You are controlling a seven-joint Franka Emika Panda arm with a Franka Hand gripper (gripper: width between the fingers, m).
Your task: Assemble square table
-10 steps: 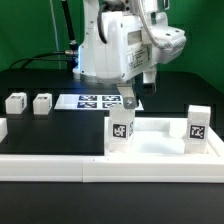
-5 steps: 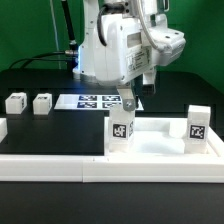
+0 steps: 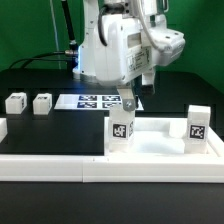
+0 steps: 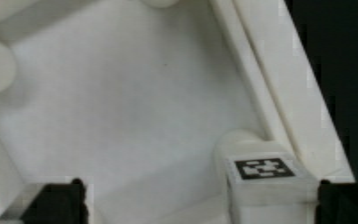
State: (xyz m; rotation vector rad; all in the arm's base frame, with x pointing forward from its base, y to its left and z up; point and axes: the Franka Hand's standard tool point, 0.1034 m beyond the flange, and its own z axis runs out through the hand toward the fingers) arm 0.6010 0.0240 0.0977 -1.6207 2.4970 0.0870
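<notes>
End effector [image 3: 128, 102] released, jaws wide apart, top of tagged leg between them, not gripped; hangs over far edge of square table slab [image 3: 160, 143]. Slab lies rim-up on black surface [image 3: 60, 130], exterior view's right, against border wall [image 3: 50, 166]. First leg [image 3: 121, 131] and second leg [image 3: 197, 123] stand upright on slab. Outer loose leg block [image 3: 15, 102] and inner loose leg block [image 3: 42, 102] sit on exterior view's left, beside marker board [image 3: 97, 100]. Wrist view: dark fingertips [image 4: 55, 200] above slab floor, tagged leg [image 4: 259, 166] against rim.
</notes>
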